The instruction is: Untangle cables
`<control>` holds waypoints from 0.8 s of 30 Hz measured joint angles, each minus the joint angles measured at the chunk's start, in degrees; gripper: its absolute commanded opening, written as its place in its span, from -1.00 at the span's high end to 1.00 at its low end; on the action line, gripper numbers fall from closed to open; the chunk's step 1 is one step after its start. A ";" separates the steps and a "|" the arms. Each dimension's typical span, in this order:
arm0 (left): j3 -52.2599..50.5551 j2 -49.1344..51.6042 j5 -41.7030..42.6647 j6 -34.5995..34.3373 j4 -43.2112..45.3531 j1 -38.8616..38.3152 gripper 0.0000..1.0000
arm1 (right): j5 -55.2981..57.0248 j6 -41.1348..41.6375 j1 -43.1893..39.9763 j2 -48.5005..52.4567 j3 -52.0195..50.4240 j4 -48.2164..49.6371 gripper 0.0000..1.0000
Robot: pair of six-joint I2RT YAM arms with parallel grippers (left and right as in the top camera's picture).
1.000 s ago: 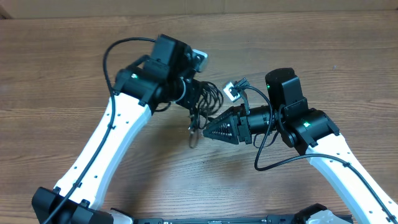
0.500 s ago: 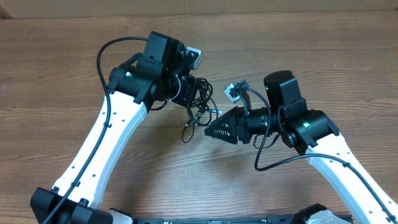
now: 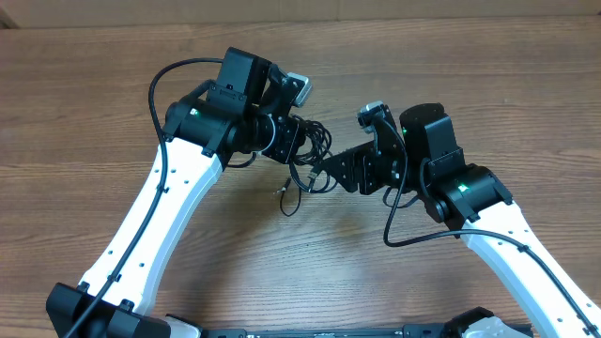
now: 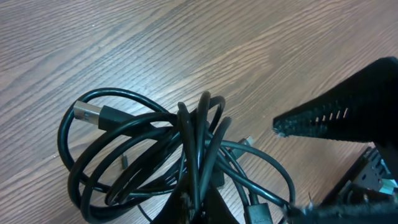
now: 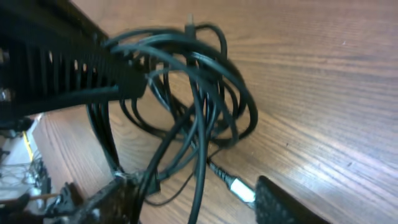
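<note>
Two robot arms meet over the middle of a wooden worktop (image 3: 451,75). The left pincer (image 4: 198,202) is clamped shut on a tangled bundle of thin black cables (image 4: 193,143), with one loose end dangling. The right pincer (image 3: 324,171) stands open, fingers apart right at the loops. The step in hand looks like choosing a strand; next it should close on one loop and draw it gently clear

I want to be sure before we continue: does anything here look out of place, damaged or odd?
Only the cables: a knotted bundle pinched in the left gripper, loops crossing each other, with one plug end trailing loose. I see no damage or spill.
</note>
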 measured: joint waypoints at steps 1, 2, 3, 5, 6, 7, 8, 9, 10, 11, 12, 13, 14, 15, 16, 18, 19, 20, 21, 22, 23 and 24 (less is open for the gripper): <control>0.00 0.00 0.13 0.00 0.00 -0.07 0.92 | 0.13 -0.15 0.02 0.00 0.00 0.33 -0.03; 0.00 0.00 0.15 0.00 0.02 -0.22 0.92 | 0.17 -0.09 0.02 0.00 0.00 0.39 -0.03; 0.00 0.00 0.17 0.00 0.02 -0.39 0.91 | 0.11 -0.22 0.02 0.00 0.00 0.26 -0.03; 0.00 0.00 0.35 0.00 0.02 -0.74 0.92 | -0.76 -0.37 0.02 0.00 0.00 -0.20 -0.03; 0.00 0.00 0.44 0.00 0.04 -0.79 0.92 | -1.40 -0.50 0.02 0.00 0.00 -0.66 -0.03; 0.00 0.00 0.55 -0.02 0.09 -0.83 0.92 | -1.88 -0.55 0.02 0.00 0.00 -1.33 -0.03; 0.00 0.00 0.57 0.00 0.15 -0.85 0.92 | -2.54 -0.55 0.02 0.00 0.00 -2.25 -0.03; 0.00 0.00 0.55 0.00 0.15 -0.90 0.92 | -2.95 -0.55 0.02 0.00 0.00 -2.93 -0.03; 0.00 0.00 0.57 0.00 0.15 -0.90 0.92 | -3.39 -0.55 0.02 0.00 0.00 -3.78 -0.02; 0.00 0.00 0.57 0.00 0.15 -0.87 0.92 | -3.65 -0.55 0.02 0.00 0.00 -4.44 -0.01; 0.00 0.00 0.57 0.00 0.15 -0.87 0.92 | -3.93 -0.57 0.02 0.00 0.00 -4.98 0.06; 0.00 0.00 0.57 0.00 0.15 -0.90 0.92 | -4.11 -0.66 0.00 0.00 0.00 -5.57 0.13; 0.00 0.00 0.57 0.00 0.15 -0.90 0.92 | -4.37 -0.79 0.00 0.00 0.00 -6.08 0.29; 0.00 0.00 0.57 0.00 0.15 -0.90 0.92 | -4.55 -1.09 0.02 0.00 0.00 -6.45 0.43; 0.00 0.00 0.57 0.00 0.15 -0.90 0.91 | -4.63 -1.16 0.02 0.00 0.00 -6.71 0.58; 0.00 0.00 0.57 0.00 0.15 -0.90 0.91 | -4.79 -1.18 0.02 0.04 0.00 -6.88 0.87; 0.00 0.00 0.57 0.00 0.15 -0.90 0.92 | -4.74 -0.85 0.02 0.04 0.00 -6.93 0.93; 0.00 0.00 0.57 -0.02 0.15 -0.90 0.91 | -4.70 -1.07 0.02 0.04 0.00 -6.95 0.92; 0.00 0.00 0.57 0.00 0.15 -0.90 0.92 | -4.52 -0.70 0.02 0.04 0.00 -7.13 0.92; 0.00 0.00 0.57 0.00 0.15 -0.90 0.92 | -4.13 -0.68 0.00 0.04 0.00 -7.52 0.92; 0.00 0.00 0.57 0.00 0.15 -0.90 0.92 | -3.76 -0.68 0.02 0.04 0.00 -8.13 0.92; 0.00 0.00 0.57 0.00 0.15 -0.90 0.92 | -2.89 -0.55 0.02 0.04 0.00 -9.16 0.92</control>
